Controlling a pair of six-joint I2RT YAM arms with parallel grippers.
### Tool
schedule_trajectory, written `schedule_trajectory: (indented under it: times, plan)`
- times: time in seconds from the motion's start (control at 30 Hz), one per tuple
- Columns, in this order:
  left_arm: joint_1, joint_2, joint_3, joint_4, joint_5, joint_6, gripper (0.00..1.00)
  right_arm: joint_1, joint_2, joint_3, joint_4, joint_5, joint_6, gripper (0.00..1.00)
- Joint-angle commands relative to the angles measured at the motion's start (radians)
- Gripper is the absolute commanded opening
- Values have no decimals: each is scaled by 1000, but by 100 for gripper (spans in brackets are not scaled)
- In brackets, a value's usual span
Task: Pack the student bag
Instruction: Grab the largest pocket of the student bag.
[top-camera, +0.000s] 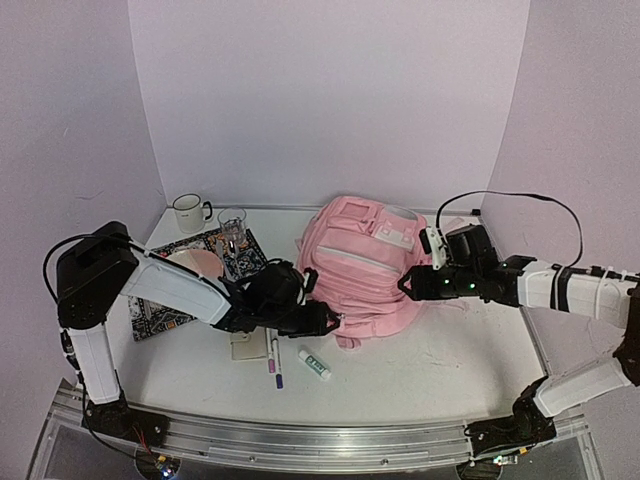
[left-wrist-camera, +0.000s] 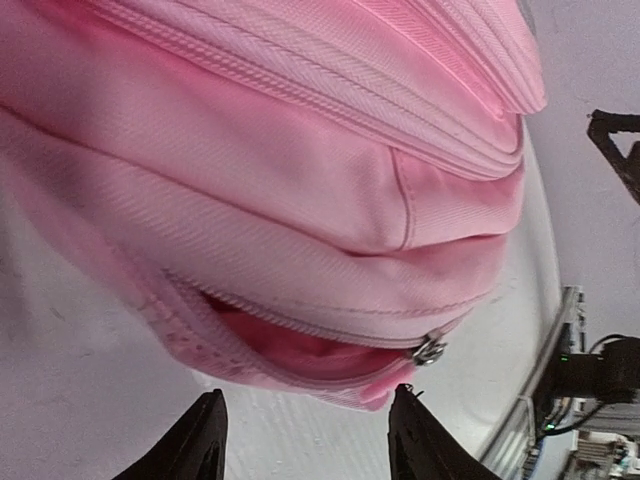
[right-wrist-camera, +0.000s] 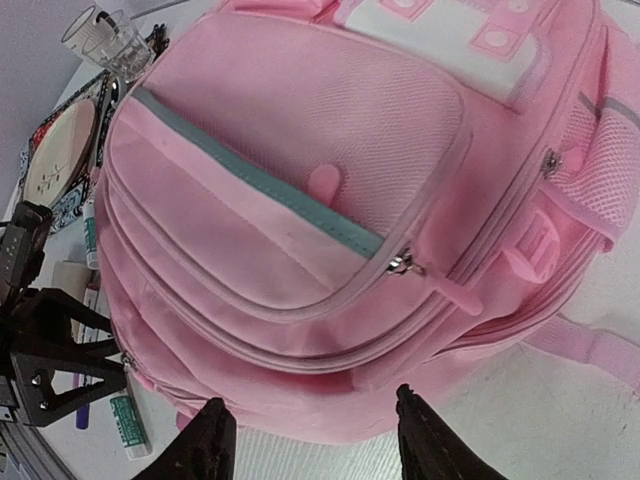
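1. Two grippers seen, both with jaws parted and holding nothing.
2. We find the left gripper (left-wrist-camera: 308, 400) low at the near-left edge of the student bag (top-camera: 360, 270), facing a part-open zip pocket (left-wrist-camera: 300, 350).
3. We find the right gripper (right-wrist-camera: 310, 405) at the bag's right side.
4. We record the bag lying mid-table (top-camera: 450, 350), with pens (top-camera: 273, 360) and a white tube (top-camera: 314, 364) just in front.

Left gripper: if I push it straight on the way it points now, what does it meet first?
The left gripper, jaws open and empty, would most likely meet the backpack first, around the partly open zip pocket near the zip pull. Depth is hard to judge.
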Motion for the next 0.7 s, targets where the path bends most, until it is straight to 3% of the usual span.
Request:
schedule_trajectory:
  times: [0.0, 0.1, 0.33, 0.67]
  plan:
    - [-69, -72, 27, -152, -331, 100, 57, 58, 24, -9, -6, 78, 83, 56]
    - [-116, -72, 55, -180, -454, 118, 57, 82, 29, -10, -5, 121, 120, 57]
    - [-202, -13, 176, -240, -596, 147, 57, 94, 30, -9, -5, 166, 174, 58]
    - [-235, 143, 335, -303, -652, 124, 53, 99, 42, -4, -8, 185, 230, 64]
